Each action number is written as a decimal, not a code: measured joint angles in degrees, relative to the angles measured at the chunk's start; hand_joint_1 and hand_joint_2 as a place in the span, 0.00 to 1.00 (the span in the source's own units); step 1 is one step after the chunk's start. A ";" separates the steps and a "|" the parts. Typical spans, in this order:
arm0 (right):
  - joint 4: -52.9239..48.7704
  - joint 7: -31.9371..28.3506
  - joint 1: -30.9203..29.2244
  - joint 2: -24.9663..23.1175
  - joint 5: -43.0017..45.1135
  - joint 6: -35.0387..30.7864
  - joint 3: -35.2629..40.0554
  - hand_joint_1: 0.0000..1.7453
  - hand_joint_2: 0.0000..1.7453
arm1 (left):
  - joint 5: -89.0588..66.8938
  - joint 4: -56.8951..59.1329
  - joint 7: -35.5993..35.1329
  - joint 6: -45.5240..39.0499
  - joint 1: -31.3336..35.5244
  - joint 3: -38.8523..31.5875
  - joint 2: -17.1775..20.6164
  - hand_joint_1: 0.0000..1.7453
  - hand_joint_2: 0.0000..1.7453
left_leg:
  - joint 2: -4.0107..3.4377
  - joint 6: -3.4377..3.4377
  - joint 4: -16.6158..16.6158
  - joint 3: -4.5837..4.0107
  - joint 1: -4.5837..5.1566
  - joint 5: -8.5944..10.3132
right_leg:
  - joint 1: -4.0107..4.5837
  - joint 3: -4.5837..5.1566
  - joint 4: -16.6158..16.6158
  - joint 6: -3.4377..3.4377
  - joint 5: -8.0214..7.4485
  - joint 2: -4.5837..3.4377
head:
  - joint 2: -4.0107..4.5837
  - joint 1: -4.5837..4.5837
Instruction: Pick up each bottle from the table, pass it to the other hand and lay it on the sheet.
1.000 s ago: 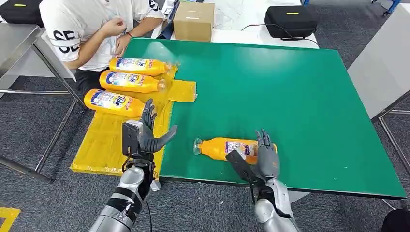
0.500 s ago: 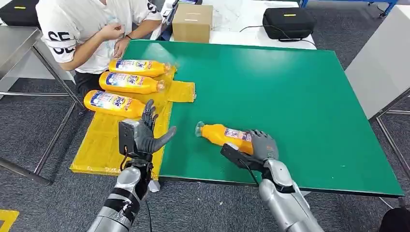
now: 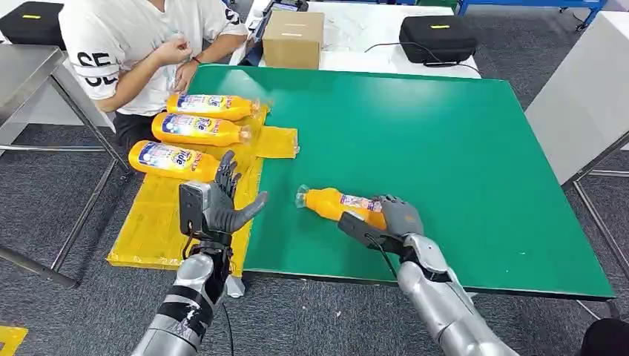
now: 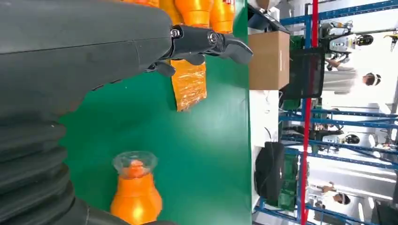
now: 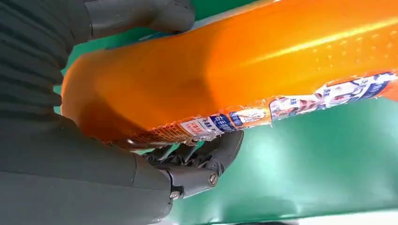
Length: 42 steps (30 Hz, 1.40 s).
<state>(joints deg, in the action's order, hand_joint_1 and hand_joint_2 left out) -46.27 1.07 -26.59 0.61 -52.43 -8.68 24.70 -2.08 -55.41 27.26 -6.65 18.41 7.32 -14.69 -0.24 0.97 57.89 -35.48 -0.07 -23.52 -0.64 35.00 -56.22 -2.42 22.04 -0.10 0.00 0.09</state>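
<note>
Three orange bottles [image 3: 199, 128] lay side by side on the yellow sheet [image 3: 159, 222], which covered the left edge of the green tabletop [image 3: 445, 148] and hung past it; their caps pointed toward the middle of the table. A fourth bottle [image 3: 337, 206] was near the front edge of the tabletop, its clear cap end pointing toward the sheet and its base end wrapped in the right hand [image 3: 397, 219]. The right wrist view showed that hand's fingers [image 5: 206, 159] curled under the bottle's labelled body [image 5: 234, 79] with the thumb on the opposite side, so the hand was grasping it. Whether the bottle was touching the mat or lifted just off it could not be told.

The left hand [image 3: 226, 208] hovered at the front left corner of the tabletop, over the sheet's edge, fingers spread and holding nothing, palm turned toward the held bottle.

At the far left corner a person [image 3: 133, 44] in a white shirt sat close to the sheet. Beyond the far edge stood a cardboard box [image 3: 293, 38] and a black case [image 3: 438, 37].
</note>
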 measured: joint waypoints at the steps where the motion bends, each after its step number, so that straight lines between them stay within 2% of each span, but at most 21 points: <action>1: -0.72 -0.74 0.62 -0.42 1.44 -1.71 -0.07 1.00 1.00 | -0.48 0.09 -0.04 -0.37 0.04 -0.02 0.00 0.00 1.00 | 0.01 0.00 0.00 -0.03 0.00 0.00 | 0.00 0.02 -0.01 0.00 0.00 0.00 | 0.00 0.04; 6: -8.27 -5.86 5.52 -4.92 9.90 -9.90 -0.52 1.00 1.00 | -2.84 1.16 -0.79 -2.21 1.14 0.70 0.02 0.00 1.00 | 0.13 -0.02 0.00 -0.43 -0.02 0.07 | 0.01 0.38 -0.05 0.01 0.01 0.06 | 0.00 0.00; 12: -13.22 -9.83 7.00 -9.26 15.05 -15.86 -0.52 1.00 1.00 | -3.08 2.75 -1.18 -1.99 2.85 2.56 0.00 0.00 1.00 | 0.13 -0.02 0.00 -0.78 -0.01 0.07 | 0.00 0.71 -0.06 0.02 0.03 0.07 | 0.00 0.00; 26: -13.88 -12.17 6.85 -12.63 17.81 -16.87 -0.48 1.00 1.00 | -1.68 3.93 -2.01 0.04 4.09 5.20 -0.04 0.00 1.00 | 0.16 -0.01 0.00 -0.92 0.00 0.06 | 0.00 0.82 -0.04 0.02 0.03 0.13 | 0.00 0.00; 37: -11.04 -13.44 4.76 -13.79 19.03 -14.92 0.28 1.00 1.00 | 0.89 4.09 -2.71 3.58 4.50 6.36 -0.22 0.00 1.00 | 0.16 -0.01 0.00 -0.95 0.00 0.07 | -0.01 0.85 -0.04 0.02 0.03 0.13 | 0.00 0.00; 42: -4.35 -15.78 1.97 -17.07 19.97 -13.55 3.04 1.00 1.00 | 3.30 4.07 -3.10 4.35 5.07 7.52 -0.52 0.00 1.00 | 0.15 -0.02 0.00 -0.98 0.00 0.06 | 0.00 0.90 -0.05 0.02 0.03 0.13 | 0.00 0.02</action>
<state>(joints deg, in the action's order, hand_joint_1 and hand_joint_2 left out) -50.62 -14.71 -24.62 -16.45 -32.46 -22.23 27.73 1.22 -51.34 24.15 -2.30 23.49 14.84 -15.21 -0.09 0.95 57.89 -36.46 -0.08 -23.45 -0.65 35.90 -56.27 -2.40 22.08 0.03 0.00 0.11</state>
